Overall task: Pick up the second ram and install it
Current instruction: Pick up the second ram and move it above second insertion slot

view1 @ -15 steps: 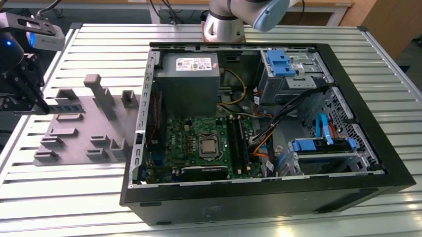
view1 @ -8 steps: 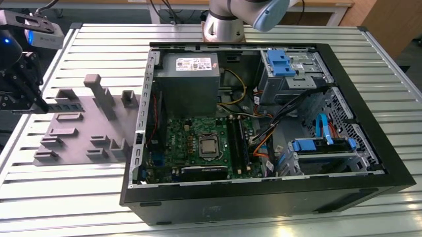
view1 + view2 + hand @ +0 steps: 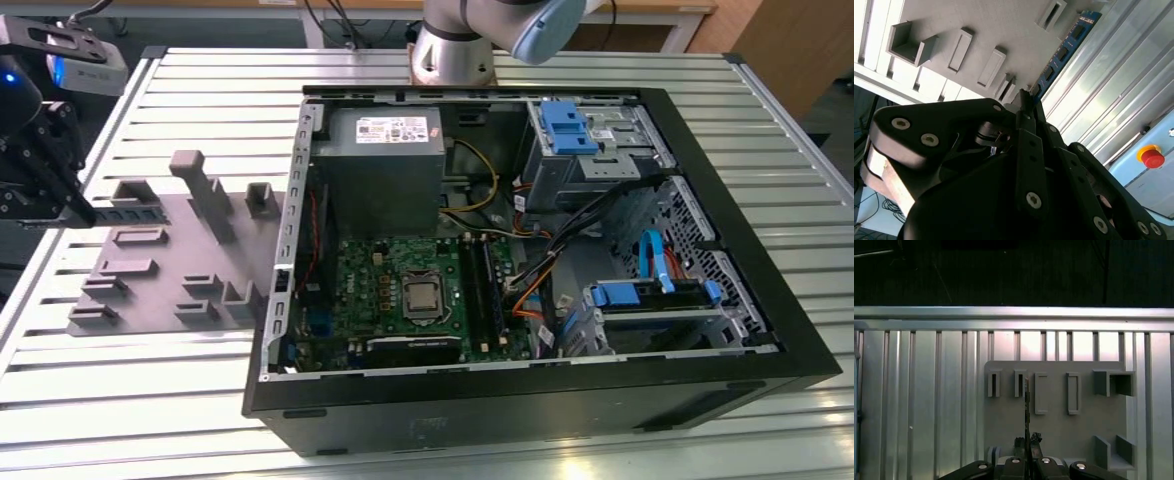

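Tool: one black tool [image 3: 1026, 100], its fingers pinching one end of the ram.
Ram: one blue ram [image 3: 1064, 49], sticking out from the tool above the grey tray and well apart from the case.
Tray: one grey tray [image 3: 147, 290] on the slatted bench [image 3: 160, 400], at the exterior view's left. The first wrist view shows four narrow slot holders [image 3: 994, 384] in a row and two open boxes [image 3: 1114, 383].
Case: one open case [image 3: 747, 370] lying on its side, just beside the tray at the exterior view's right, with one green board [image 3: 387, 270] facing up.
Views: the second wrist view shows the ram's flat face with a row of dark chips, plus one red button [image 3: 1153, 157]. The first wrist view shows the ram edge-on as a thin line. The exterior view shows the tool over the bench's left edge.
Room: bare slats lie between the tray and the bench's rail [image 3: 1014, 319], with dark space beyond the rail.
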`<action>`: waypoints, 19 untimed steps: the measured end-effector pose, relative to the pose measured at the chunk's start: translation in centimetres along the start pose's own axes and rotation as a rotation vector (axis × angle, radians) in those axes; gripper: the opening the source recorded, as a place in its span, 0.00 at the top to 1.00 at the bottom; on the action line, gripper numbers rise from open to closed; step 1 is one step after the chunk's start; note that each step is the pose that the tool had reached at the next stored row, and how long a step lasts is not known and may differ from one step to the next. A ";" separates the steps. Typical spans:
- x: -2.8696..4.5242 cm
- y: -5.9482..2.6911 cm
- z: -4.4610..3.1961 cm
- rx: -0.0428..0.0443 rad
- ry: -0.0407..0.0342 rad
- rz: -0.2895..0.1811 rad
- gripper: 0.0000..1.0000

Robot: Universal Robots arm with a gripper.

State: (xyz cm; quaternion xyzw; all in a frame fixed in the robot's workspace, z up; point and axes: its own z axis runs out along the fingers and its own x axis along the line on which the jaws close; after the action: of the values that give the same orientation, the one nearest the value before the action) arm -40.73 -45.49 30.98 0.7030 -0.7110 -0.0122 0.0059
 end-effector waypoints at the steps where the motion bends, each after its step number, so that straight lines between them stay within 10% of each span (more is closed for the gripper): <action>1: 0.00 0.00 -0.04 0.0001 -0.0001 0.000 0.86; 19: -0.02 0.02 -0.94 0.0000 -0.0001 0.000 0.86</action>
State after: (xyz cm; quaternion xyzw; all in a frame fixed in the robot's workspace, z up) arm -40.72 -45.48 31.93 0.7031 -0.7110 -0.0122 0.0059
